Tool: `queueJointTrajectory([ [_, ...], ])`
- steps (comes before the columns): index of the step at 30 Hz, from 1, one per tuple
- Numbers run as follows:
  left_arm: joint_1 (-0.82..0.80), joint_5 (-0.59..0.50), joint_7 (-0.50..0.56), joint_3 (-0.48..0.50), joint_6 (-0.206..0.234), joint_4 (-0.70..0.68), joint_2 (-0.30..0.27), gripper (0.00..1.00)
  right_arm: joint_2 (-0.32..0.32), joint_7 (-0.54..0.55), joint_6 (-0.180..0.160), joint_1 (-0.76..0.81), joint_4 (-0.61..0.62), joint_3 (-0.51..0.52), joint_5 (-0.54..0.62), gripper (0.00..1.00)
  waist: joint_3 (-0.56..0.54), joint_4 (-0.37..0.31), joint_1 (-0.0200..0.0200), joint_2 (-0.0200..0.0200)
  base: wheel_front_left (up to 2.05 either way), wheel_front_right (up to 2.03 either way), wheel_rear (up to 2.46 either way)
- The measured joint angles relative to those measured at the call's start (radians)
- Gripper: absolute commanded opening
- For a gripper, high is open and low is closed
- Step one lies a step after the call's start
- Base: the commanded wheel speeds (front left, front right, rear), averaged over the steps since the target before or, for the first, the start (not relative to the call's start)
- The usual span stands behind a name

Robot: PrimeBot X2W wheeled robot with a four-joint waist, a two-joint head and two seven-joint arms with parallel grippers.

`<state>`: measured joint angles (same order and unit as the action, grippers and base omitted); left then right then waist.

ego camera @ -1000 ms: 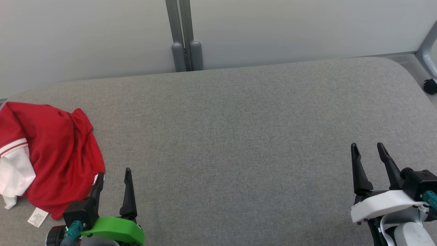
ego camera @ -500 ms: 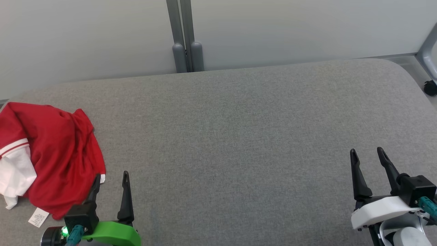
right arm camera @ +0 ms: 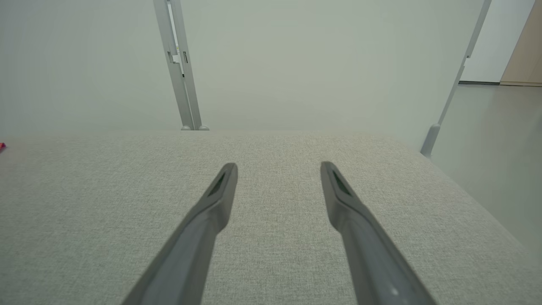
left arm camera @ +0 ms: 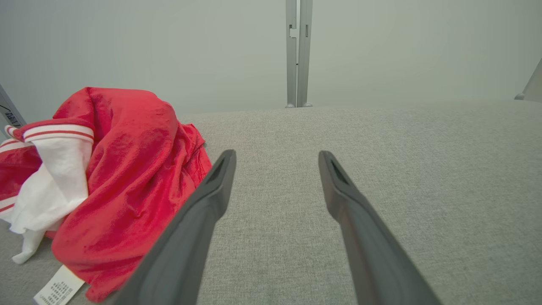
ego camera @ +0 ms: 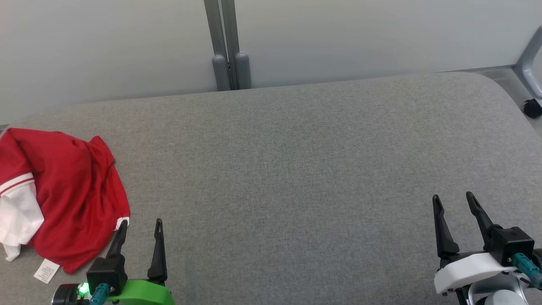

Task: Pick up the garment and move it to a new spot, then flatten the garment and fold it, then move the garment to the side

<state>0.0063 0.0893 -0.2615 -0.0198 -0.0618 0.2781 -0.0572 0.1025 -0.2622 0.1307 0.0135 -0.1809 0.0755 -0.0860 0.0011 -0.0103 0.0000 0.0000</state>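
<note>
Clearly step one, the pickup, not yet begun: the garment (ego camera: pixel 63 199) lies untouched in a crumpled heap at the far left of the grey fabric surface (ego camera: pixel 296 161), close to its left edge. Left gripper (ego camera: pixel 141 222) sits low just beside the heap's near right corner, fingers spread wide and empty. Its left finger overlaps the red hem in the head view; whether it touches I cannot tell. Right gripper (ego camera: pixel 453 196) is well apart at the lower right, also spread wide, holding nothing, bare fabric ahead of it. Next move, as I judge it: the left arm needs to swing left over the heap, drop onto a raised fold and close on enough cloth to lift it, then carry it toward the open middle. The right arm looks too far off to help until then. Garment looks like a red shirt with white sleeve or lining parts and red-and-white striped trim, bunched and folded over itself, thin soft cloth, with a white care label (ego camera: pixel 46 270) sticking out flat at the near edge.
</note>
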Motion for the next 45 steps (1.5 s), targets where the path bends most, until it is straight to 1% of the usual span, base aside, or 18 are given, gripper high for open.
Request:
queueJointTrajectory([
  [11,0.001,0.024,-0.003,0.031,-0.022,0.022,0.005,1.0,-0.001,0.0,0.0,0.001,-0.01,0.003,-0.002,1.0,-0.001,-0.001,0.0,0.0,0.0,0.0,0.0],
  [18,0.0,0.024,-0.003,0.036,-0.026,0.027,0.006,1.0,-0.001,0.0,0.0,0.001,-0.012,0.007,-0.009,1.0,-0.001,0.003,0.0,0.0,0.0,0.0,0.0],
  [22,-0.005,0.035,-0.003,0.028,-0.026,0.031,0.008,1.0,-0.002,0.0,0.0,0.005,-0.007,0.027,-0.018,1.0,-0.002,0.021,0.0,0.0,0.0,0.0,0.0],
  [25,-0.015,0.042,-0.003,0.02,-0.025,0.03,0.008,1.0,-0.004,-0.001,0.0,0.015,-0.001,0.018,-0.018,1.0,-0.003,0.05,0.0,0.0,0.0,0.0,0.0],
  [29,-0.016,0.046,-0.003,0.016,-0.022,0.032,0.008,1.0,-0.01,-0.001,0.0,0.02,0.009,0.007,-0.018,1.0,-0.005,0.108,0.0,0.0,0.0,0.0,0.0],
  [32,-0.011,0.05,-0.003,0.021,-0.016,0.031,0.009,1.0,-0.011,0.0,0.0,0.021,0.007,-0.014,-0.018,1.0,-0.008,0.161,0.0,0.0,0.0,0.0,0.0],
  [38,0.027,0.053,-0.003,0.037,-0.013,0.02,0.008,1.0,-0.013,-0.001,0.0,0.003,-0.002,-0.092,-0.027,1.0,-0.013,0.271,0.0,0.0,0.0,0.0,0.0],
  [41,0.028,0.066,-0.003,0.035,-0.011,0.008,0.008,1.0,-0.009,-0.001,0.0,-0.008,0.0,-0.109,-0.03,1.0,-0.009,0.308,0.0,0.0,0.0,0.0,0.0],
  [45,-0.006,0.096,-0.003,0.014,-0.009,-0.014,0.008,1.0,0.007,-0.001,0.0,-0.021,0.008,-0.12,-0.038,1.0,0.017,0.329,0.0,0.0,0.0,0.0,0.0],
])
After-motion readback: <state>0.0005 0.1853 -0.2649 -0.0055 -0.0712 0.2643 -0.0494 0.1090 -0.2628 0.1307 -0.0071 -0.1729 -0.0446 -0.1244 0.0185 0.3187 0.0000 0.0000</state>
